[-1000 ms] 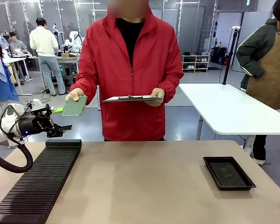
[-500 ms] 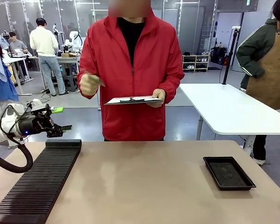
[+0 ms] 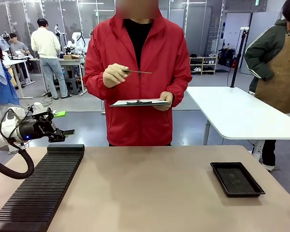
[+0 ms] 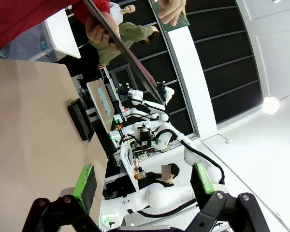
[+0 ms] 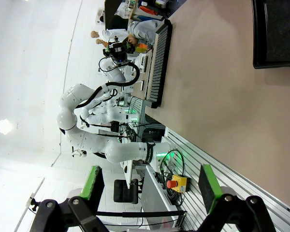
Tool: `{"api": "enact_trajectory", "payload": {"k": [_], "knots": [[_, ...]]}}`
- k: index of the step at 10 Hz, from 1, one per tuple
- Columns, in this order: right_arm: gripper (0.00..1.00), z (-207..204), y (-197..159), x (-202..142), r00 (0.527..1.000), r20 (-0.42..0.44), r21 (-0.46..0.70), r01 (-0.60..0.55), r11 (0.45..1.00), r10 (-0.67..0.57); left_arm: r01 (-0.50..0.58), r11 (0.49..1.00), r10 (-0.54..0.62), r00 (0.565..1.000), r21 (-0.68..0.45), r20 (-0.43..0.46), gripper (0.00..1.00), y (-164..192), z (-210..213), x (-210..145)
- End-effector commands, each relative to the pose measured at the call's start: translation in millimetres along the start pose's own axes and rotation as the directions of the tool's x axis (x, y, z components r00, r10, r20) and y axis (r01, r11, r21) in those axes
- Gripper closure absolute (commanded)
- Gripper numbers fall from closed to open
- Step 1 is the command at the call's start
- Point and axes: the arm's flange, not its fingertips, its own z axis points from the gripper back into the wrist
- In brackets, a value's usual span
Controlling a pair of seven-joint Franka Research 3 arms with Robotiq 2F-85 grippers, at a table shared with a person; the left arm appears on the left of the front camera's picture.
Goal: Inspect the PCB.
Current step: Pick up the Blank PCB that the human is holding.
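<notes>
- Green PCB (image 3: 140,72) lies flat and edge-on in the person's hand (image 3: 115,75), up by the chest, long side pointing sideways.
- Left claw (image 3: 64,123) is nearer, below it, wide open and empty.
- Right claw (image 5: 150,188) is wide open too.

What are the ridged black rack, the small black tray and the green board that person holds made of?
Ridged rack: likely moulded plastic, matt black, with fine even slots. Tray: probably plastic too, matt black, raised rim. Green board: seems a rigid laminate, dull green; edge-on in the front view it is very thin and flat.
</notes>
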Motion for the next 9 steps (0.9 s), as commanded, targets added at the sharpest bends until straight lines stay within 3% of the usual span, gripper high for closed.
{"api": "enact_trajectory", "payload": {"k": [1, 4, 6, 9], "knots": [[0.0, 1, 1, 0, 1.0, 0.001, 0.003, -0.002, 1.0, 0.002, -0.001, 1.0, 0.001, 1.0, -0.003, -0.002, 0.0, 0, 0, 0], [0.0, 1, 1, 0, 1.0, 0.001, 0.003, -0.002, 1.0, 0.002, 0.0, 1.0, 0.0, 1.0, 0.0, 0.0, 0.0, 0, 0, 0], [0.0, 1, 1, 0, 1.0, 0.001, 0.003, -0.002, 1.0, 0.002, -0.104, 0.994, 0.105, 0.986, 0.012, -0.129, 0.0, -48, 31, -5], [0.0, 1, 1, 0, 1.0, 0.001, 0.003, -0.002, 1.0, 0.002, -0.139, 0.985, 0.159, 0.962, 0.103, -0.223, 0.0, -97, 82, -52]]}}
